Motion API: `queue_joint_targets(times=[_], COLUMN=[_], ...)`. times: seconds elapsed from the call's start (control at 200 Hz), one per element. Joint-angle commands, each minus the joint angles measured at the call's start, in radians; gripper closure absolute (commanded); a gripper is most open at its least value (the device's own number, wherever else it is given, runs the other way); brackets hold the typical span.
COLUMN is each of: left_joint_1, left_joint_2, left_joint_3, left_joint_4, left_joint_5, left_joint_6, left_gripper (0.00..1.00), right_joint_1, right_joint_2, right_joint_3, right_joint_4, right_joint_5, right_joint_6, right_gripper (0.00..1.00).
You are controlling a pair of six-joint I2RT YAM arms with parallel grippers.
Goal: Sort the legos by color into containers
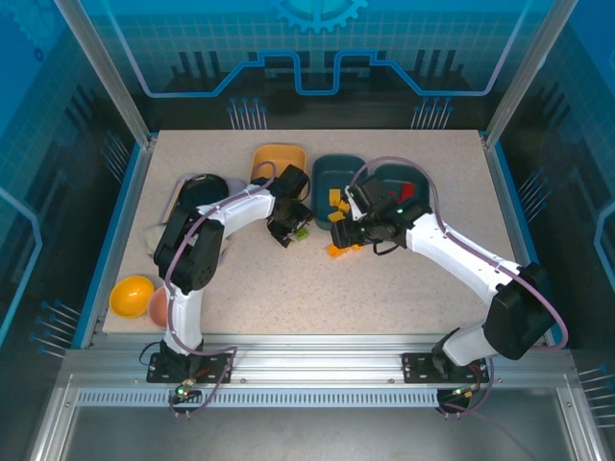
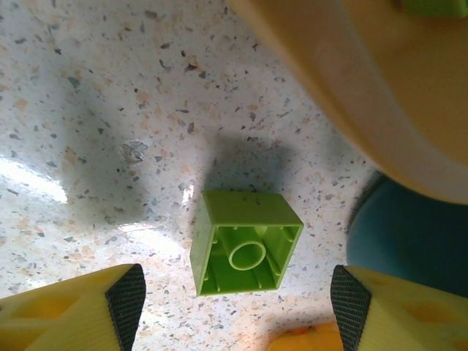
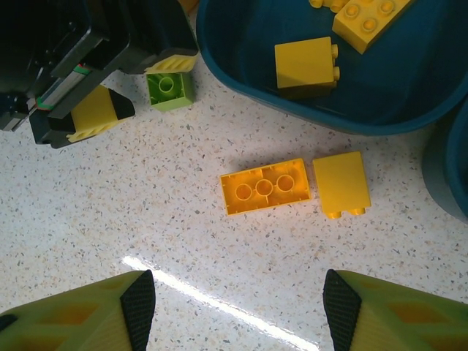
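A green lego (image 2: 245,243) lies upside down on the speckled table, just ahead of my open left gripper (image 2: 238,300); its fingers stand apart on either side without touching it. From above, that lego (image 1: 301,232) sits below the yellow-orange container (image 1: 279,158). My right gripper (image 3: 238,303) is open over bare table, short of a long yellow lego (image 3: 265,186) lying upside down and a square yellow lego (image 3: 341,183) on its side. The middle teal container (image 3: 329,102) holds yellow legos (image 3: 306,64). The right teal container (image 1: 411,178) holds a red lego (image 1: 407,192).
A black round bowl (image 1: 202,187) stands at the left behind my left arm. An orange bowl (image 1: 132,295) and a peach bowl (image 1: 159,304) rest at the near left edge. The two grippers (image 1: 291,230) (image 1: 341,233) hang close together mid-table.
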Motion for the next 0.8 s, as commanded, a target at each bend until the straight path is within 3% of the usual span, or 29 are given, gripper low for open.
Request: queue_joint_targets(times=[0.0,0.195,0.275,0.375,0.485,0.795], left_joint_1=[-0.019,-0.031,-0.037,-0.045,-0.048,-0.051], left_joint_2=[0.052,0.121,0.125,0.106,0.074,-0.208], left_joint_3=[0.060,0.116,0.122,0.100,0.078,0.075], left_joint_4=[-0.124,-0.154,-0.167,-0.154,-0.150,-0.250], left_joint_5=[-0.060,-0.079,-0.098,-0.122,-0.139,-0.169], left_joint_6=[0.053,0.114,0.127,0.139,0.152,0.238], left_gripper=[0.31,0.35,0.42,0.60,0.69,0.71], right_joint_1=[-0.010,-0.008,-0.007,-0.007,-0.007,-0.017], right_joint_2=[-0.012,-0.021,-0.032,-0.045,-0.064,-0.214], right_joint_3=[0.010,0.005,-0.003,-0.016,-0.027,-0.079], right_joint_4=[0.007,0.004,0.003,0.010,0.020,0.199], right_joint_5=[-0.015,-0.009,-0.004,-0.004,-0.005,-0.102], right_joint_6=[0.008,0.018,0.020,0.024,0.030,0.028], right_gripper=[0.35,0.35,0.35,0.35,0.35,0.32])
